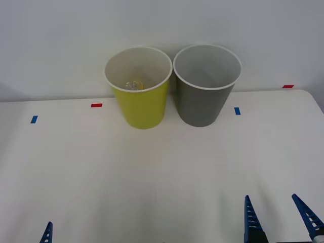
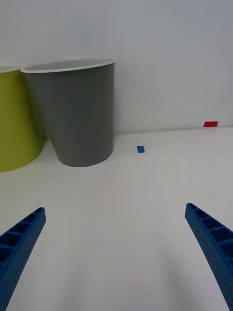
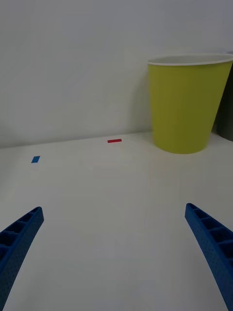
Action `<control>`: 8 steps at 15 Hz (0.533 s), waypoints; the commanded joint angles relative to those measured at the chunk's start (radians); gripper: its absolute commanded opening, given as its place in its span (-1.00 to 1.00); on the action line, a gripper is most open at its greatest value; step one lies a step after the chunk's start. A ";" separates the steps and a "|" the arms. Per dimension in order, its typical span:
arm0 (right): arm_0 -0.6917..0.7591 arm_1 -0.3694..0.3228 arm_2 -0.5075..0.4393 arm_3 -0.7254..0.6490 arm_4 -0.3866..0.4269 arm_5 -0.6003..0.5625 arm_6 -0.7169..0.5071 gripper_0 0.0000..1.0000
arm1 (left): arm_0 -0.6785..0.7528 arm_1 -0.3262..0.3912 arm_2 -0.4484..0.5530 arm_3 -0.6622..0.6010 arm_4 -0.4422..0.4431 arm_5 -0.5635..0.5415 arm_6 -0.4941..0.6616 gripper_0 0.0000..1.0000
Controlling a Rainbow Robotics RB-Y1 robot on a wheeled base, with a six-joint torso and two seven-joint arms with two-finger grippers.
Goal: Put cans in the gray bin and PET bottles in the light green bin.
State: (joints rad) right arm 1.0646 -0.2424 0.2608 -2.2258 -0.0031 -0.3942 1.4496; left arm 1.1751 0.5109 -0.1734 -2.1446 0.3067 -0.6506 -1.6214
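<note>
The light green bin (image 1: 143, 104) and the gray bin (image 1: 205, 98) stand upright side by side, touching, at the back of the white table. A PET bottle (image 1: 134, 84) lies in the bottom of the light green bin; only a clear and yellow part of it shows over the rim. The gray bin's inside looks bare from here. Cans are out of view. My right gripper (image 1: 278, 216) hovers open near the table's front edge, in front of the gray bin (image 2: 77, 114). At the front left my left gripper (image 3: 114, 218) is open too, facing the light green bin (image 3: 187, 104).
Small tape marks lie on the table (image 1: 162, 167): red (image 1: 96, 105) and blue (image 1: 34, 119) on the left, blue (image 1: 237, 111) and red (image 1: 287, 86) on the right. A white wall rises right behind the bins. The table's right edge runs near the right gripper.
</note>
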 commanded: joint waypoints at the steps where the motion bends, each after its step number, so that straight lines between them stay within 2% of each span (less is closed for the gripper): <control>1: 0.000 0.000 0.000 0.000 0.000 0.000 0.000 1.00 | 0.000 0.000 0.000 0.000 0.000 0.000 0.000 1.00; 8: 0.000 0.000 0.000 0.000 0.000 0.000 0.000 1.00 | 0.000 0.000 0.000 0.000 0.000 0.000 0.000 1.00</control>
State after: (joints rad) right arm 1.0646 -0.2424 0.2608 -2.2258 -0.0031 -0.3942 1.4496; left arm 1.1751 0.5108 -0.1734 -2.1445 0.3067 -0.6506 -1.6214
